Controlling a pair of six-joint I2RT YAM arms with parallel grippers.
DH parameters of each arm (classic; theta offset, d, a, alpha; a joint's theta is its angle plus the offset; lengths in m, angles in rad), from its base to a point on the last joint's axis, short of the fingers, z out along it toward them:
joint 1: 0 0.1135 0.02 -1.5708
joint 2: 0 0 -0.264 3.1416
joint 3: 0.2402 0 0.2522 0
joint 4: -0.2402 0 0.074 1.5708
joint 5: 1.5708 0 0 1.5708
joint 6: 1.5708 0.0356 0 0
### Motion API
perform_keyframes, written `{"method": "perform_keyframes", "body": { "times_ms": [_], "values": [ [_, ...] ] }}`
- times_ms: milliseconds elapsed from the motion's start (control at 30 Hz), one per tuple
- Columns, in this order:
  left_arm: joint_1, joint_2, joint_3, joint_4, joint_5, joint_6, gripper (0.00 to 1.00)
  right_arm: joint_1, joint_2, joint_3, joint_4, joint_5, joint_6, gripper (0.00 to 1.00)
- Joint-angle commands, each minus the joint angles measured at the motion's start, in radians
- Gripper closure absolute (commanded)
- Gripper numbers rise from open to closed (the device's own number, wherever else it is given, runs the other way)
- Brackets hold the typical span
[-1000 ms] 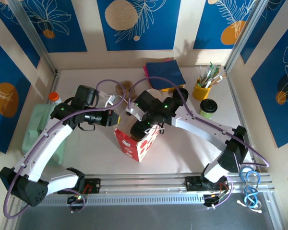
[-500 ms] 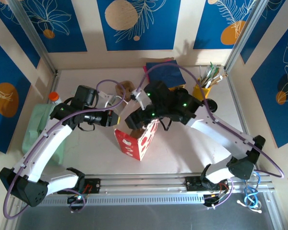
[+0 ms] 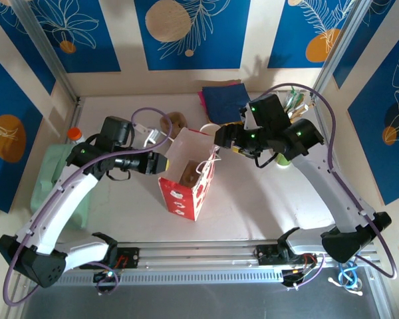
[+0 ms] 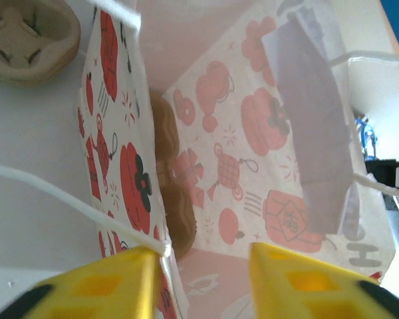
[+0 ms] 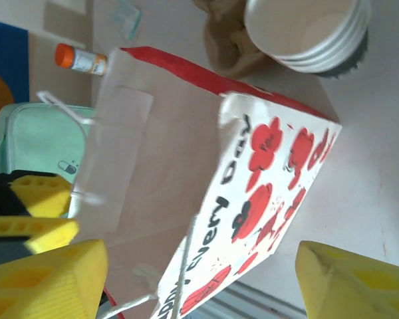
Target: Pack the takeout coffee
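On the pale table [image 3: 253, 199], walled by blue leaf-print panels [image 3: 213, 40], the left gripper [image 3: 163, 163] stood released, the paper bag [image 3: 189, 183]'s left wall between its parted fingers. A stack of empty paper cups stood just behind the bag. Near it hung the right gripper [image 3: 219, 137], jaws spread and empty.

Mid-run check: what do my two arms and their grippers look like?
Both the left arm and right arm have white links, black joint housings, small green lights and a purple cable looping alongside. The left gripper and right gripper carry blocky yellow fingers with square recesses.
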Motion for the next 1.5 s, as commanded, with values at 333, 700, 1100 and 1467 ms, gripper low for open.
{"method": "perform_keyframes", "body": {
  "times_ms": [333, 700, 1100, 1467],
  "values": [
    [-0.004, -0.100, 0.150, -0.141, -0.214, 0.050, 0.39, 0.056, 0.148, 0.109, -0.227, 0.131, 0.107, 0.31],
    [-0.004, -0.150, 0.168, -0.182, -0.293, 0.067, 0.39, 0.117, 0.291, 0.242, -0.287, 0.206, 0.090, 0.34],
    [-0.004, -0.146, 0.160, -0.176, -0.298, 0.068, 0.41, 0.120, 0.324, 0.244, -0.219, 0.158, 0.042, 0.63],
    [-0.004, -0.153, 0.191, -0.159, -0.325, 0.061, 0.47, 0.196, 0.186, 0.166, -0.095, 0.186, -0.081, 0.89]
  ]
}}
